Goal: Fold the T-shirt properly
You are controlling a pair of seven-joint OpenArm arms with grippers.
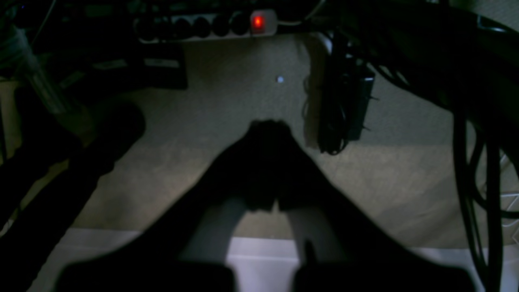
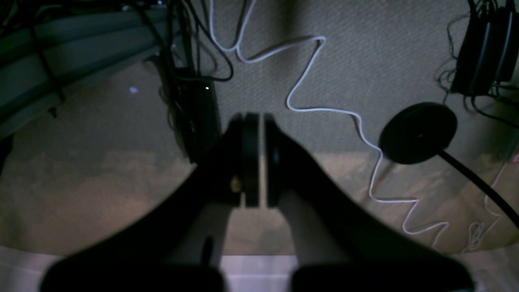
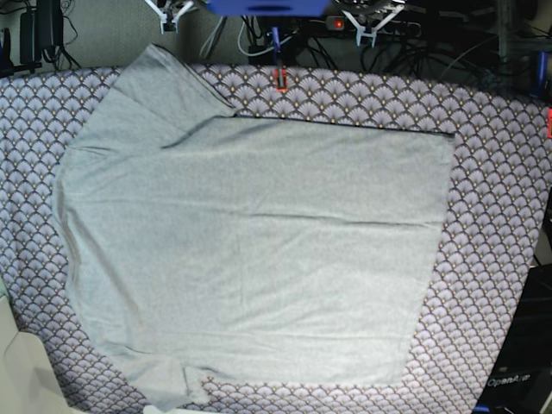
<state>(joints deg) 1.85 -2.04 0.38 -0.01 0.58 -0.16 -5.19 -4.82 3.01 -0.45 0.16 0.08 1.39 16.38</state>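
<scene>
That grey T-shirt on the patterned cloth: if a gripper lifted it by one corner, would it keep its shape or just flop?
The T-shirt would probably flop: it lies flat with soft wrinkles, like thin knit fabric. It looks light, so one corner should lift easily while the rest trails. If pushed, it would likely bunch on the tablecloth rather than slide whole.

both wrist views are dim and blurred, with a red lamp (image 1: pixel 258 21) glowing in the left one; the base view is bright and evenly lit.

Plain light grey T-shirt (image 3: pixel 250 259) on a purple fan-scale-patterned tablecloth (image 3: pixel 500 198)
</scene>
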